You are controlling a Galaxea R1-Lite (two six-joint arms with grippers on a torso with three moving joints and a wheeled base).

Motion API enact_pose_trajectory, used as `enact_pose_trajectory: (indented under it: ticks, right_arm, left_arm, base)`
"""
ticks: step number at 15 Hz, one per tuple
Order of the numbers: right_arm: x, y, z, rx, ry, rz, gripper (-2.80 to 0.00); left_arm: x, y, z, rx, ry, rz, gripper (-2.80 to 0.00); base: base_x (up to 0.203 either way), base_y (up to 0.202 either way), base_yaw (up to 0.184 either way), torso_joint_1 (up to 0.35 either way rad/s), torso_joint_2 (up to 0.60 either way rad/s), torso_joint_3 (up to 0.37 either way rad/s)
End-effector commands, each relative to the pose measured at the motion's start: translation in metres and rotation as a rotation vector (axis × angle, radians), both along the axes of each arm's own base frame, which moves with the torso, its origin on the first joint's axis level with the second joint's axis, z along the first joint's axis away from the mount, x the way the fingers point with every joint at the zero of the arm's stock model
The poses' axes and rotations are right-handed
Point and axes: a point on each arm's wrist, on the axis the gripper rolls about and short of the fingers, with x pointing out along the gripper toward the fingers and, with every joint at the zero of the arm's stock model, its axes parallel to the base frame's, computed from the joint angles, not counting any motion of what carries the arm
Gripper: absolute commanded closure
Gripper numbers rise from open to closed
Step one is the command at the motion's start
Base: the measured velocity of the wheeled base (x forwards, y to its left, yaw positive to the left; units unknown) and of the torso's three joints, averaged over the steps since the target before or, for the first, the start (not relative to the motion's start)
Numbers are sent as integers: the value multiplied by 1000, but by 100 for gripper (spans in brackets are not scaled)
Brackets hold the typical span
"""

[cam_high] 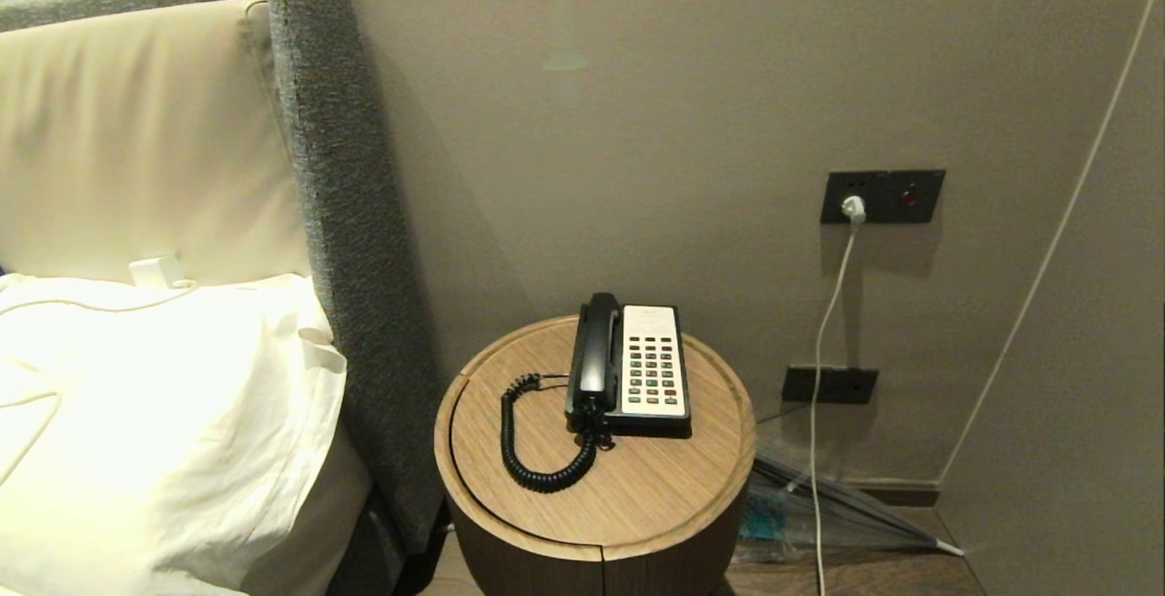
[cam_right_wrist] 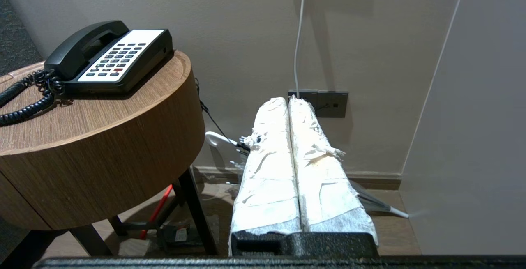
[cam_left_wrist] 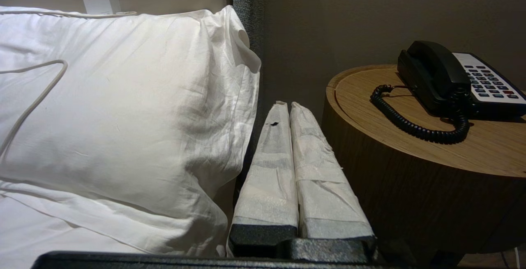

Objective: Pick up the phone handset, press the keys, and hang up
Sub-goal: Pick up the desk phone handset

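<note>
The black phone handset (cam_high: 596, 346) lies in its cradle on the left side of the phone base (cam_high: 652, 368), whose white panel carries rows of dark keys (cam_high: 653, 368). A black coiled cord (cam_high: 528, 450) loops from the handset over the round wooden side table (cam_high: 637, 496). Neither arm shows in the head view. My left gripper (cam_left_wrist: 287, 104) is shut, low beside the table, between it and the pillow, with the handset (cam_left_wrist: 431, 72) ahead on the tabletop. My right gripper (cam_right_wrist: 287, 100) is shut, low on the table's other side, the handset (cam_right_wrist: 82, 43) off to its left.
A bed with a white pillow (cam_high: 155, 423) and grey headboard (cam_high: 346, 214) stands left of the table. On the wall are a dark socket plate (cam_high: 881, 196) with a white charger cable (cam_high: 824, 350), and a lower socket (cam_high: 830, 384). A folded umbrella (cam_high: 819, 510) lies on the floor.
</note>
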Motion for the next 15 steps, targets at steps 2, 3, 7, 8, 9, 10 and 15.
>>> enact_pose_trajectory:
  ticks: [2, 3, 7, 8, 9, 10, 15]
  right_arm:
    - [1, 0, -5, 0, 16, 1, 0]
    - [1, 0, -5, 0, 16, 1, 0]
    - [1, 0, -5, 0, 16, 1, 0]
    - [1, 0, -4, 0, 14, 1, 0]
    - [1, 0, -5, 0, 16, 1, 0]
    - [1, 0, -4, 0, 16, 1, 0]
    - [1, 0, -5, 0, 16, 1, 0]
  left_arm:
    - [3, 0, -11, 0, 40, 0, 0]
    - [3, 0, -11, 0, 40, 1, 0]
    - [3, 0, -11, -2, 39, 1, 0]
    - [3, 0, -11, -1, 40, 0, 0]
    - [3, 0, -11, 3, 41, -1, 0]
    - [3, 0, -11, 2, 42, 0, 0]
    - [3, 0, -11, 3, 41, 0, 0]
  base:
    - [0, 0, 0, 0, 0, 0]
    - [0, 0, 0, 0, 0, 0]
    - [0, 0, 0, 0, 0, 0]
    - [0, 0, 0, 0, 0, 0]
    - [0, 0, 0, 0, 0, 0]
    - [0, 0, 0, 0, 0, 0]
    - [0, 0, 0, 2, 1, -38]
